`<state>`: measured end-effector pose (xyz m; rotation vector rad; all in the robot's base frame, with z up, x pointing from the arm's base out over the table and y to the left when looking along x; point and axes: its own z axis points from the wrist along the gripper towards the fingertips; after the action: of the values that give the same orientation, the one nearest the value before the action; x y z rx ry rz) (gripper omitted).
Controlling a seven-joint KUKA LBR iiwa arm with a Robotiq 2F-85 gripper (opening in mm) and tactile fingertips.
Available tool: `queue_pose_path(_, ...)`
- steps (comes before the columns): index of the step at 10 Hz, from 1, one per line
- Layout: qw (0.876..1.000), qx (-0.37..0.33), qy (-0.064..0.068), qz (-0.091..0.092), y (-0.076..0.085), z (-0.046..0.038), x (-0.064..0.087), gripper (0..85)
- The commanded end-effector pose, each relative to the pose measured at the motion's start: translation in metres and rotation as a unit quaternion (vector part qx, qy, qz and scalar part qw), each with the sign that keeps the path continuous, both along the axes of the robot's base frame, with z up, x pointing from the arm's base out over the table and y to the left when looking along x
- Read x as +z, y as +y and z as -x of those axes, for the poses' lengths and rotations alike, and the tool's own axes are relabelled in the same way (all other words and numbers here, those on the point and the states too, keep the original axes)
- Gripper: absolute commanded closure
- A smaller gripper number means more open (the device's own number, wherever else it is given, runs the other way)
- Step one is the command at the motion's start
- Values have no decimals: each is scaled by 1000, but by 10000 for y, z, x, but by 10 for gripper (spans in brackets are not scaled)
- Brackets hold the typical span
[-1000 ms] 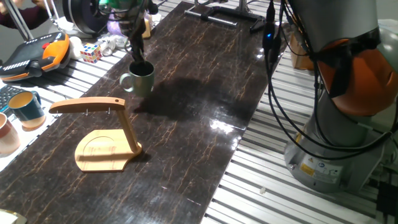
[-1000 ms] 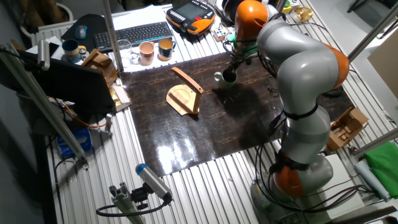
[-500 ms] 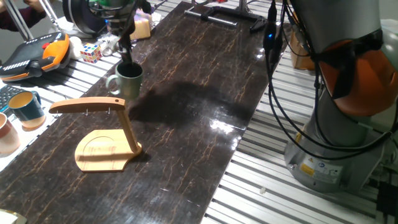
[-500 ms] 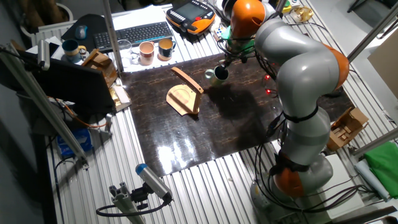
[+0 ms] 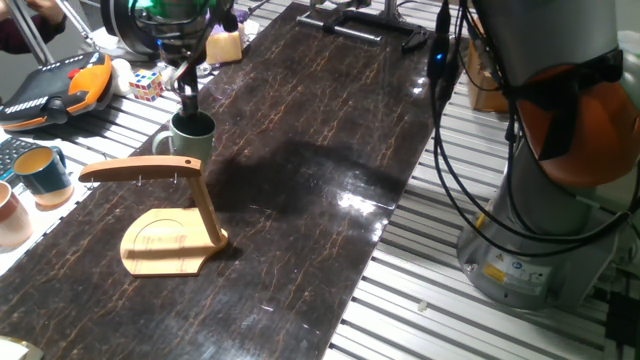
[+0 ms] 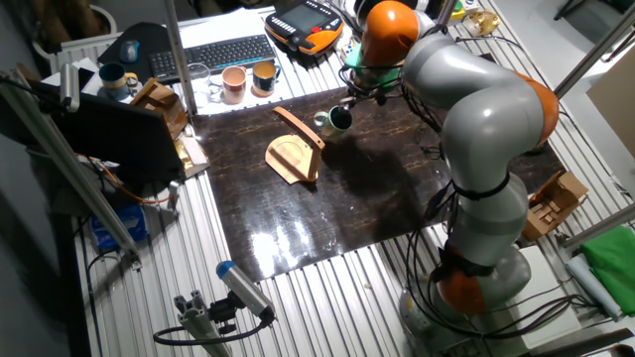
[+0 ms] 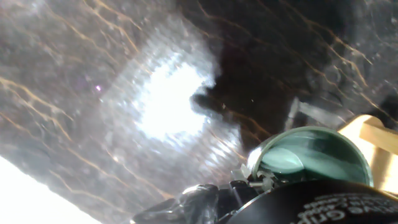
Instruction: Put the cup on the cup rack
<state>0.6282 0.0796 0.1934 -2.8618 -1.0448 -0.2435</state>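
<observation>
The sage-green cup (image 5: 191, 139) hangs just behind the rack's arm, handle to the left. My gripper (image 5: 189, 112) comes down from above and is shut on the cup's rim. The wooden cup rack (image 5: 166, 219) stands on the dark table, its long arm reaching left. From the other fixed view, the cup (image 6: 333, 121) sits right beside the rack (image 6: 295, 150), under the gripper (image 6: 344, 106). The hand view shows the cup's rim (image 7: 314, 158) close up, with a corner of the rack (image 7: 375, 140) at the right.
A teal cup (image 5: 41, 172) and a pinkish cup (image 5: 9, 216) stand at the left table edge. An orange pendant (image 5: 62, 85) and a Rubik's cube (image 5: 145, 85) lie behind. The arm's base (image 5: 545, 210) and cables stand at the right.
The gripper has carried the cup leftward, closer to the rack's arm.
</observation>
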Motion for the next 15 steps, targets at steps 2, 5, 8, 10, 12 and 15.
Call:
queue_pose_path(2,1000,13,-10,-11,30,43,44,840)
queue_pose_path(5,999,21,-21,-14,32,96,111,840)
queue_pose_path(8,999,24,-21,-10,22,170,192,840)
queue_pose_path(10,999,27,-23,-9,18,208,254,840)
queue_pose_path(12,999,33,-34,-15,54,243,287,840)
queue_pose_path(15,997,50,-50,-23,67,310,333,840)
